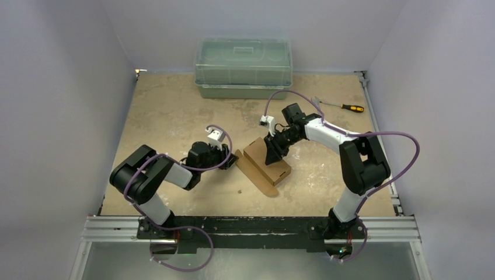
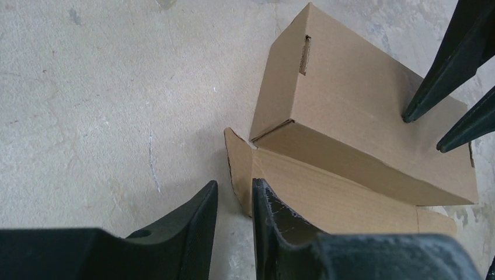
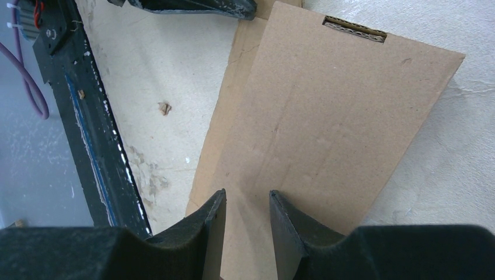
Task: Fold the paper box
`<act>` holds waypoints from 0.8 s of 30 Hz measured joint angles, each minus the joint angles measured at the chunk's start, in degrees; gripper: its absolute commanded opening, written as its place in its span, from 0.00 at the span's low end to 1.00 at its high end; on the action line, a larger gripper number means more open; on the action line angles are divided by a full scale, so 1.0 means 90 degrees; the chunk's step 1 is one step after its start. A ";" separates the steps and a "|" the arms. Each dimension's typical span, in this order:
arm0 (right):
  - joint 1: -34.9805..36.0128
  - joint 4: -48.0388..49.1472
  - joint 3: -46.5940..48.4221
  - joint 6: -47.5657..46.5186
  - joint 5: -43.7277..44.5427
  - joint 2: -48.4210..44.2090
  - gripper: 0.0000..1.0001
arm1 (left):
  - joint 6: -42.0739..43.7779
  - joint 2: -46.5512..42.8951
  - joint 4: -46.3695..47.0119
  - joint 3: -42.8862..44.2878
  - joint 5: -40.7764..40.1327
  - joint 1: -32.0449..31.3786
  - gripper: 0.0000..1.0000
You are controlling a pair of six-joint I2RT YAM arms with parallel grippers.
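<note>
Brown cardboard paper box (image 1: 267,163), partly folded into a low oblong shape, is seen lying on the table (image 1: 175,116) between both grippers. Left gripper (image 2: 234,192) is held slightly open with nothing gripped; a loose side flap (image 2: 238,169) lies just ahead of its fingertips. Right gripper (image 3: 247,201) is parted narrowly and empty, its tips set down on the box's top panel directly beneath it.

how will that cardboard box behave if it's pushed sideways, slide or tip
Probably light: the paper box looks like thin corrugated cardboard. Low and wide, it would likely slide, not tip. Its open flap would probably bend first, and the right gripper resting on top may pin it.
</note>
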 measured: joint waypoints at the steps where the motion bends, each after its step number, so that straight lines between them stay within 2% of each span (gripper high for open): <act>1: 0.0000 0.0000 0.0002 0.0000 0.0000 0.0005 0.37 | -0.0012 0.0039 0.0017 0.0019 0.0005 0.0000 0.25; 6: -0.0002 -0.0015 0.0015 0.0000 -0.0007 0.0022 0.37 | -0.0100 0.0245 0.0170 0.0095 0.0024 0.0000 0.24; 14: -0.0002 -0.0029 0.0027 -0.0002 -0.0007 0.0032 0.37 | -0.0090 0.0296 0.0440 0.0114 0.0029 0.0000 0.00; 24: 0.0000 -0.0024 0.0049 -0.0002 -0.0058 0.0075 0.37 | 0.0204 0.0265 0.0797 -0.0053 0.0267 -0.0036 0.00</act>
